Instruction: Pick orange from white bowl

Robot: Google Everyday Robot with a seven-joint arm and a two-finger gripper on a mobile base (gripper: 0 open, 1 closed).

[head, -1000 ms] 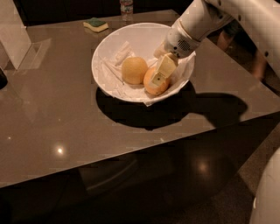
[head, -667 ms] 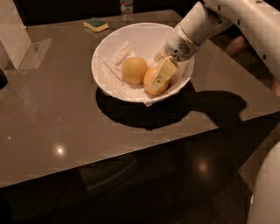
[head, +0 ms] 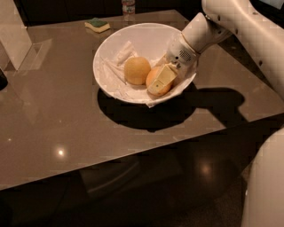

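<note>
The white bowl [head: 111,53] stands on the brown table, lined with crumpled white paper. Two round fruits lie in it. The deeper-coloured orange [head: 151,78] is at the bowl's front right. A paler, yellower fruit [head: 136,70] lies just left of it. My gripper [head: 160,80] reaches down into the bowl from the right on the white arm. It is right at the orange, and its pale yellow pad crosses the orange's middle, down to its front left. The orange still rests in the bowl.
A green and yellow sponge [head: 97,25] lies behind the bowl at the back left. A bottle [head: 128,6] stands at the table's far edge. A white upright object [head: 15,35] is at the far left. The table's front edge [head: 133,166] drops to dark floor.
My gripper has moved down and a little left, from just above and right of the orange to right against it. The fruits and bowl have not moved.
</note>
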